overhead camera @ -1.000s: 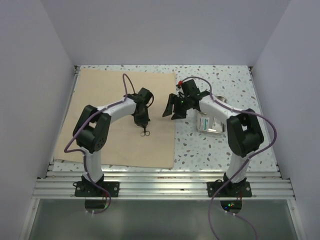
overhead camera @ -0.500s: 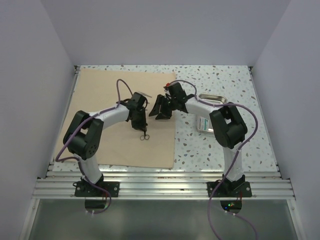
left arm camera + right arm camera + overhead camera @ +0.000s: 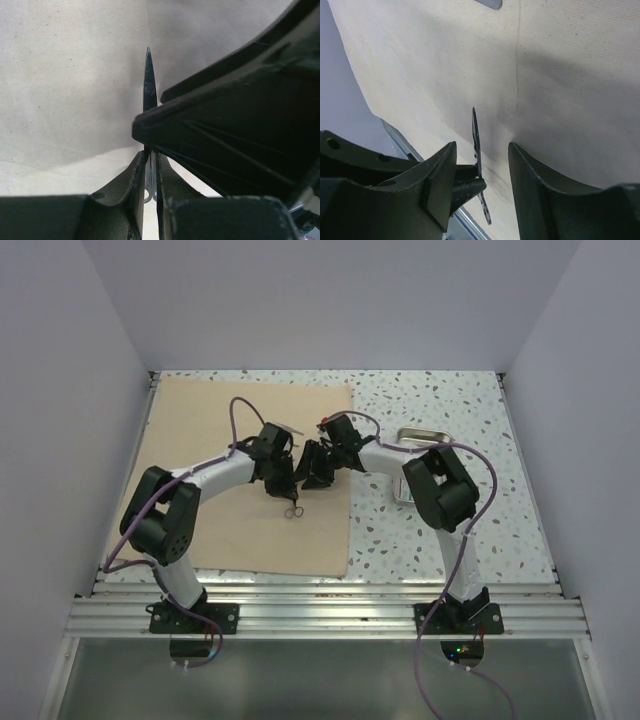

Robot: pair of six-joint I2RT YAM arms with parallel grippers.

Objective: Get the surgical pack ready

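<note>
Near cloth (image 3: 200, 440) edge | left end effector (image 3: 284, 486) clamps scissors (image 3: 291, 507) | right end effector (image 3: 311, 468) open

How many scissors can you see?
1. The scissors are pinched in the left hand, over the tan cloth, with the right hand open around the blade. More might be hidden in the steel tray.
</note>
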